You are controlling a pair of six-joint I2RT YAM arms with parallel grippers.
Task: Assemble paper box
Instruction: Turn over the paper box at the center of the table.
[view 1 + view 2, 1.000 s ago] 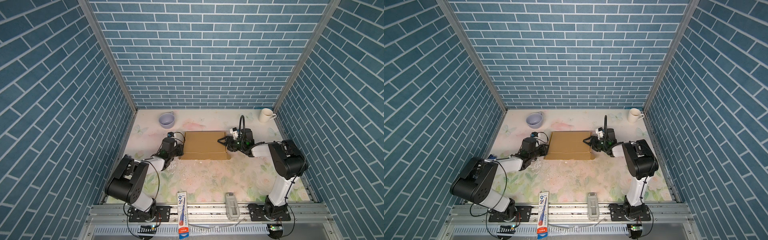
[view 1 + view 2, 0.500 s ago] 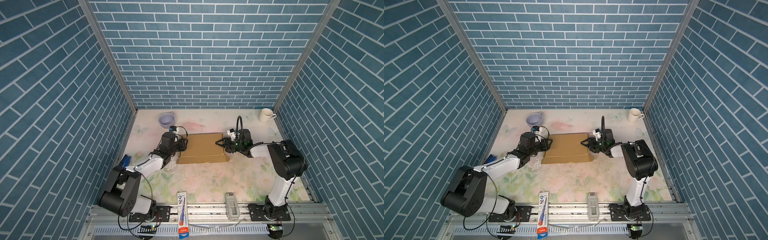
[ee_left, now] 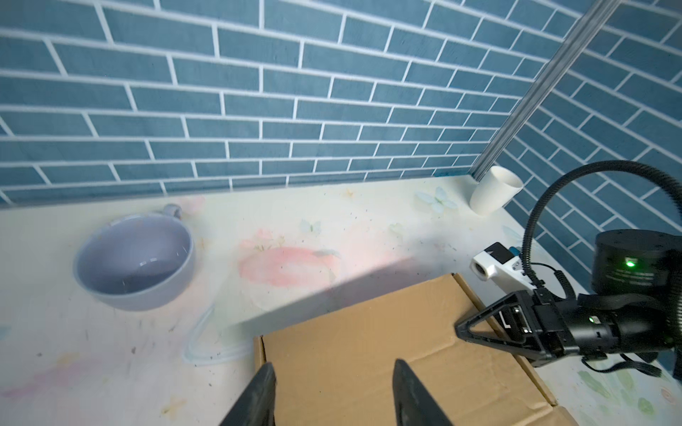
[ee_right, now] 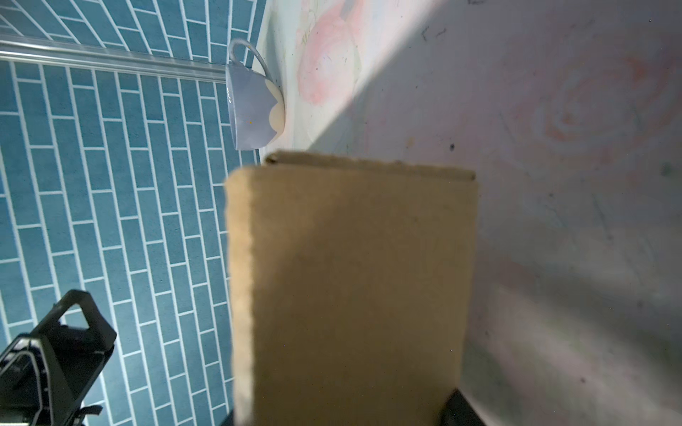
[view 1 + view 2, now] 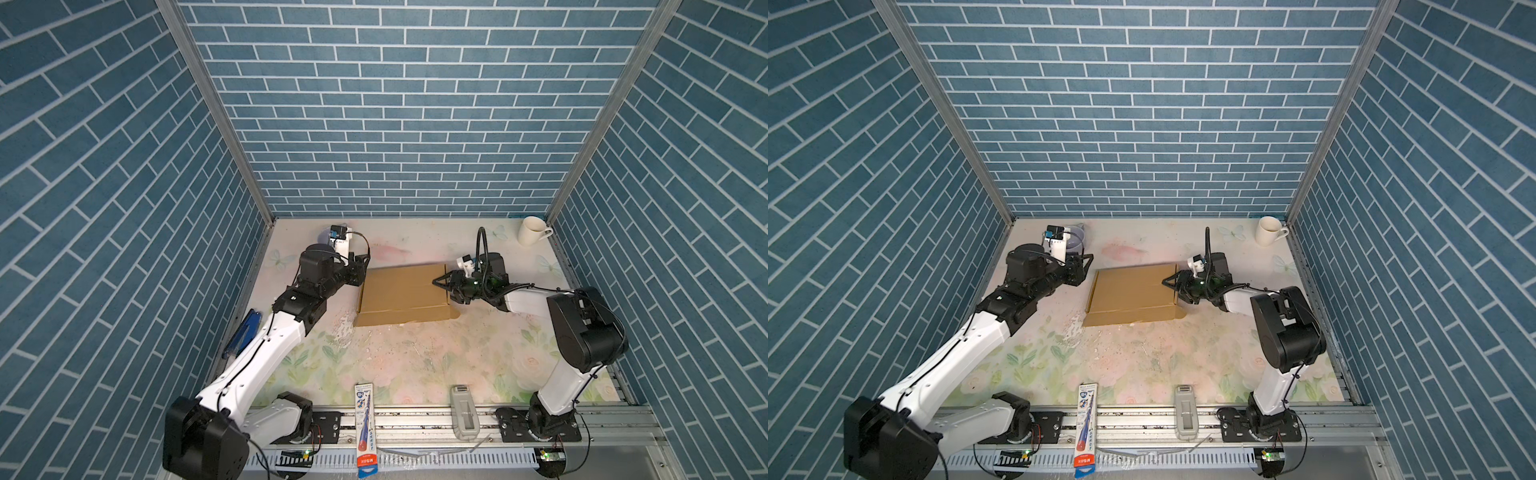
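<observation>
**Status: paper box [image 5: 401, 289] folded shut, one long flap loose**

Position: the paper box lies flat on the table [image 5: 415, 365], directly between the two sets of fingers. In both top views it is a shallow closed rectangle with the lid panel down.

Progress (my reading): mostly assembled. Left to do: the long flap [image 5: 403, 319], on the side away from both sets of fingers and toward the arm bases, splays out on the table untucked. A small tab sticks out at the flap's end nearest the right fingers.

- The left gripper [image 3: 332, 398] has its fingers [image 3: 264, 391] parted with nothing between them. The top panel lies just ahead of and below the tips; contact unclear.
- The right gripper [image 5: 439, 283] straddles the opposite short edge. In the right wrist view, blurred cardboard fills the gap between the fingers. Whether the pads press on it, I cannot tell.

Surroundings:
- lavender cup [image 3: 134, 262]: off to one side of the left fingers, well apart from the box
- white mug [image 5: 534, 230]: far beyond the right fingers, in the corner
- blue item [image 5: 243, 336]: against the wall, behind the left fingers
- packaged pen-like item [image 5: 365, 419] and grey device [image 5: 463, 409]: on the front rail, well apart from all fingers

Nothing rests on the box or the loose flap. Likely crowding: only the two grippers, which face each other across the box
</observation>
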